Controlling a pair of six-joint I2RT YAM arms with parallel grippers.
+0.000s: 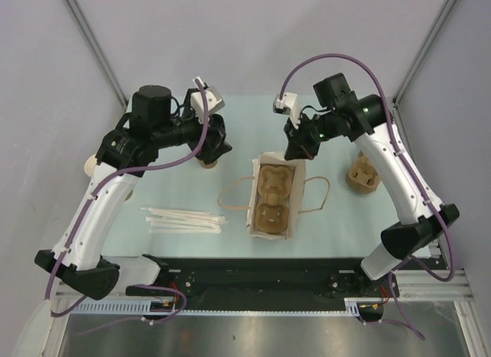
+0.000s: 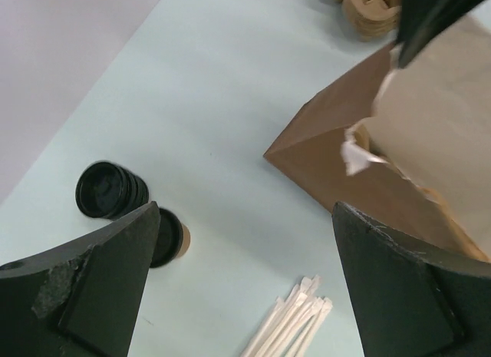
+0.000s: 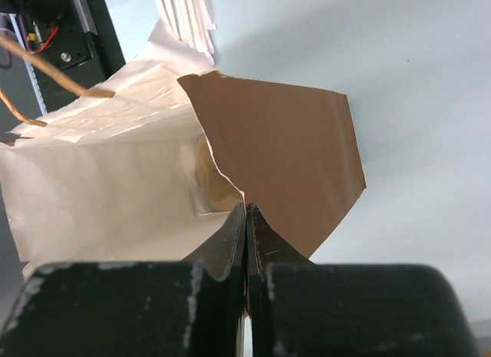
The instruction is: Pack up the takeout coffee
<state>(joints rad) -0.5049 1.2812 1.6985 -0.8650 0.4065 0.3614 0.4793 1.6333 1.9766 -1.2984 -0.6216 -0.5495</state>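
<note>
The step in hand seems to be holding the bag open for the cup. The right tool [image 3: 245, 216] has its two fingers pressed together on the upper rim of the brown kraft paper bag with twisted paper handles [image 3: 284, 142]. The bag stands in the middle of the pale green worktop [image 1: 337, 219], with a moulded pulp cup carrier [image 1: 272, 196] inside it. The left tool [image 2: 245, 219] has its fingers wide apart and grips nothing. It hangs above the small kraft-brown paper cup with the round black top [image 2: 170, 238]. This cup is on the worktop to the left of the bag and apart from it, just beside a short stack of loose black lids [image 2: 111, 190]. One finger partly hides it in the left wrist view. In my judgement the next move calls for the left tool to come down around the cup, close gently on the paper wall, and carry it upright into a free pocket of the carrier. I can read no brand, label or writing on any of these things.
</note>
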